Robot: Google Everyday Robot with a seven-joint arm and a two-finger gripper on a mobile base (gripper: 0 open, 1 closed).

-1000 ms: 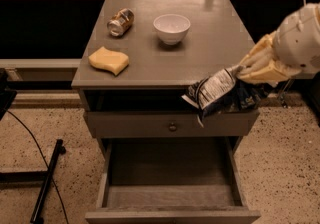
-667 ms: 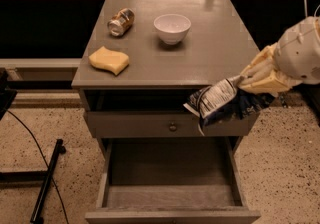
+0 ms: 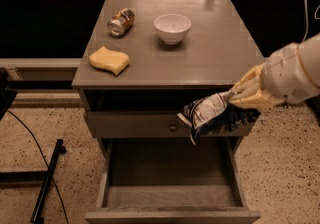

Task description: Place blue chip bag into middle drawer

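Lower now than a moment ago, my claw (image 3: 236, 96) has sunk but is still a little above the height of the counter's top, and the blue chip bag (image 3: 212, 114) has come down with it. The claw sits off the counter's (image 3: 220, 55) front right corner, outside the cabinet, with my pale arm reaching in from the right. Its fingers are pinched together on the bag's upper right end, so I hold the bag by that one end.

The bag hangs in the air, slanting down and to the left from my grip, crumpled, with its white-silver printed face turned up. It covers the right part of the closed drawer front (image 3: 135, 124), just right of the small round knob (image 3: 173, 127). Its lowest tip points down toward the middle drawer (image 3: 170, 190), which stands pulled out below with its bare plank floor showing. The bag is above the right rear part of that drawer and is not inside it.

On the counter, the white bowl (image 3: 172, 28) stands near the back edge at about the middle. The can (image 3: 121, 21) lies on its side toward the back left corner. The yellow sponge (image 3: 109, 60) lies near the left edge, closer to the front left corner. None of these three has shifted.
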